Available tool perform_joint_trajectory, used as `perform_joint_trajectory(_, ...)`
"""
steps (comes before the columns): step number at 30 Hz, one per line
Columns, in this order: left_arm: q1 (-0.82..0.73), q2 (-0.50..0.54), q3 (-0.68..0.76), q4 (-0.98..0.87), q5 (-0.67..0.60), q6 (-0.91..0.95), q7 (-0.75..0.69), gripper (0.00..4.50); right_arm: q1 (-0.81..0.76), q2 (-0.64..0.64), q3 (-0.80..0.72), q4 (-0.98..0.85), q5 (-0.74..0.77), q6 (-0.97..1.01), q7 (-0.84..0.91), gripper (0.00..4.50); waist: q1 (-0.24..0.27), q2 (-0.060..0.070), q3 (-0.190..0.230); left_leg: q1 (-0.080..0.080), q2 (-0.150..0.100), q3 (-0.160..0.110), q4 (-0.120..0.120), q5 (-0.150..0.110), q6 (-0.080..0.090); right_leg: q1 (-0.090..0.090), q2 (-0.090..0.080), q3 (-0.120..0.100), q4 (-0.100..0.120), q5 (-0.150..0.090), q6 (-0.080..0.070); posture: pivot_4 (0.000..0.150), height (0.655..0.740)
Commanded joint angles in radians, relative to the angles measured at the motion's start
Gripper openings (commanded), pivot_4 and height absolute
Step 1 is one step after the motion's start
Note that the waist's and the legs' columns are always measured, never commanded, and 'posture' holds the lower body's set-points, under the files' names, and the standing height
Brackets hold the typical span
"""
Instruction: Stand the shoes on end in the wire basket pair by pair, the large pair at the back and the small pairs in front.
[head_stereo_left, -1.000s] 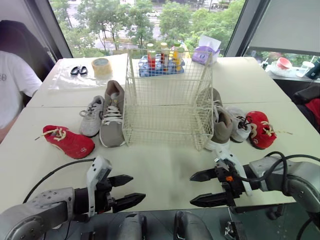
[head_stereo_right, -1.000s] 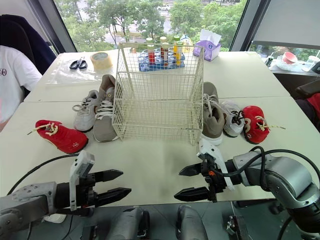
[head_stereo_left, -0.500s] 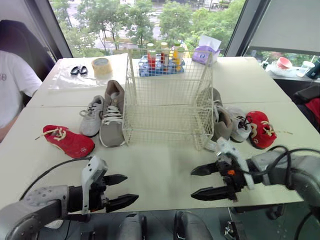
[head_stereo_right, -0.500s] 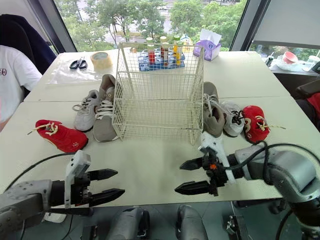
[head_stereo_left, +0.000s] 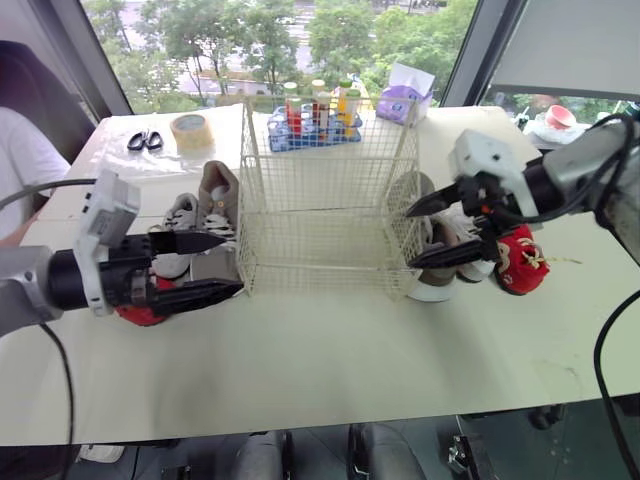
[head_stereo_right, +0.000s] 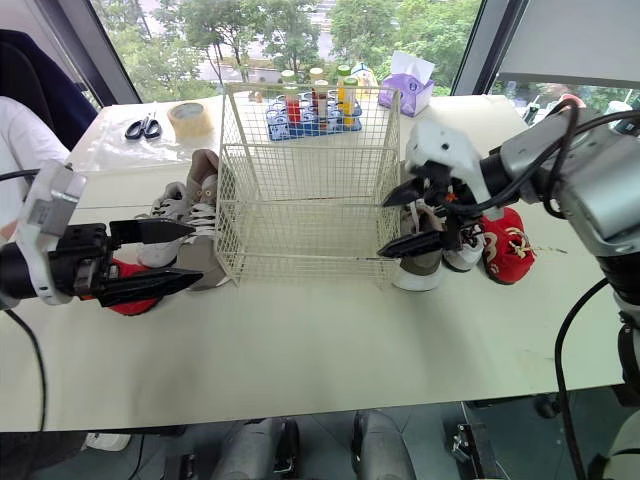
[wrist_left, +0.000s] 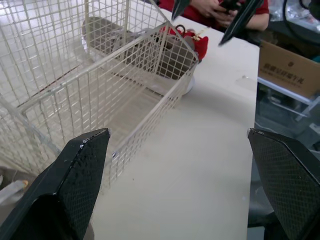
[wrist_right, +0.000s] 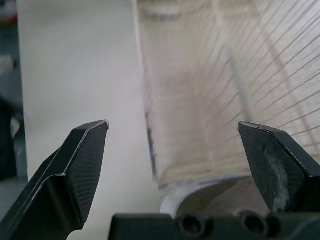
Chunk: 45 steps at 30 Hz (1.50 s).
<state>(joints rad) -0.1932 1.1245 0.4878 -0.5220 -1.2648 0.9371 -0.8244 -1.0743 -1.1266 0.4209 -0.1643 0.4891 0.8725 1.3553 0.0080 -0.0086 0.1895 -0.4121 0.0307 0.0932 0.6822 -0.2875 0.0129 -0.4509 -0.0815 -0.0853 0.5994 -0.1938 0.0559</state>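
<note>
- A cream wire basket (head_stereo_left: 325, 250) stands upright in the middle of the white counter (head_stereo_left: 330, 370). I take it as the hub of the clock, with twelve toward the window.
- All six shoes lie on the counter outside the basket.
- At nine o'clock, just beside the basket wall, a large taupe sneaker with white laces (head_stereo_right: 205, 180) lies flat on its sole, toe toward six.
- A small light-grey sneaker (head_stereo_right: 165, 207) lies close against that sneaker's outer side.
- At about eight o'clock a small red shoe (head_stereo_right: 128, 303) peeps out from behind the left tool.
- At three o'clock a second large taupe sneaker (head_stereo_right: 420, 265) lies close to the basket wall. A second small light-grey sneaker (head_stereo_right: 465, 257) comes next, and a second small red shoe with pale laces (head_stereo_right: 510, 250) lies outermost.
- The left tool (head_stereo_left: 225, 264) hovers at eight o'clock, released. Its two black fingers are spread with nothing between them and point at the basket, with the tips near its front-left corner.
- The right tool (head_stereo_left: 411, 238) hovers between three and four o'clock, also released and holding nothing. Its tips are at the basket's right wall, above the second large taupe sneaker. I cannot tell whether they touch the wire.
- At twelve o'clock sits a blue crate of bottles (head_stereo_left: 315, 110), and at one o'clock a purple tissue box (head_stereo_left: 405, 98).
- Around ten to eleven o'clock lie a roll of tape (head_stereo_left: 190, 130) and black-handled scissors (head_stereo_left: 140, 140).
- A person in a white shirt (head_stereo_left: 20, 160) is at the counter's far nine o'clock edge.
</note>
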Motion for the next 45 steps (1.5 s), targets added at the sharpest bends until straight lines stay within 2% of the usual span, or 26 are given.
perform_joint_trajectory(1,0.042,-0.031,0.041,-0.053,-0.027,0.001,0.033,4.49,-0.018,0.051,0.015,0.004,-0.060,-0.018,0.024,4.50,-0.004,0.000,0.000,0.000,0.000,0.000,0.000,0.000,0.000,0.000,0.000,0.000,0.000,0.000,0.000,0.150,0.7400)
perform_joint_trajectory(5,0.110,-0.077,0.061,-0.073,-0.032,-0.005,0.077,4.49,0.011,0.099,0.017,-0.032,-0.062,0.014,0.042,4.50,-0.005,0.000,0.000,0.001,0.001,0.001,0.000,0.001,-0.003,-0.002,0.000,0.001,0.005,0.000,0.000,0.150,0.7400)
perform_joint_trajectory(9,0.133,-0.094,0.061,-0.093,-0.040,-0.015,0.107,4.49,0.037,0.147,0.064,-0.016,-0.151,-0.026,0.013,4.50,0.003,-0.001,0.000,0.001,0.001,0.001,0.002,0.001,-0.002,-0.005,0.000,0.001,0.012,-0.001,-0.002,0.150,0.7400)
perform_joint_trajectory(12,0.127,-0.111,0.044,-0.111,-0.054,-0.022,0.139,4.50,0.075,0.169,0.088,0.008,-0.229,-0.099,-0.004,3.65,0.004,-0.001,0.000,0.002,0.001,0.000,0.002,0.001,-0.001,-0.005,0.000,0.001,0.014,-0.002,-0.004,0.150,0.7400)
perform_joint_trajectory(19,0.132,-0.132,0.015,-0.115,-0.024,-0.033,0.152,4.50,0.095,0.206,0.097,0.035,-0.332,-0.136,-0.032,0.08,0.004,-0.001,0.000,0.002,0.000,0.000,0.002,0.002,-0.004,-0.005,0.001,0.002,0.016,-0.001,-0.003,0.150,0.7400)
perform_joint_trajectory(31,0.075,-0.156,-0.067,-0.084,0.031,-0.057,0.142,4.50,0.109,0.324,0.047,0.117,-0.448,-0.331,-0.119,0.01,-0.018,-0.002,-0.001,0.005,0.000,-0.001,0.002,0.003,-0.004,-0.003,0.003,0.002,0.018,0.000,-0.004,0.150,0.7400)
perform_joint_trajectory(39,0.062,-0.162,-0.087,-0.093,0.039,-0.051,0.150,4.50,0.126,0.327,0.038,0.193,-0.504,-0.520,-0.087,0.01,-0.021,-0.002,-0.001,0.006,0.001,-0.001,0.002,0.003,-0.004,-0.003,0.003,0.002,0.019,0.001,-0.003,0.150,0.7400)
perform_joint_trajectory(43,0.057,-0.166,-0.103,-0.095,0.045,-0.050,0.157,4.50,0.132,0.343,0.006,0.189,-0.480,-0.504,-0.088,0.01,-0.020,-0.002,-0.001,0.005,0.001,-0.001,0.002,0.003,-0.004,-0.003,0.003,0.002,0.019,0.000,-0.003,0.150,0.7400)
perform_joint_trajectory(45,0.050,-0.167,-0.109,-0.094,0.043,-0.048,0.160,4.50,0.139,0.345,-0.009,0.177,-0.475,-0.495,-0.091,0.65,-0.020,-0.002,-0.001,0.005,0.001,-0.002,0.002,0.003,-0.004,-0.003,0.003,0.002,0.019,0.001,-0.003,0.150,0.7400)
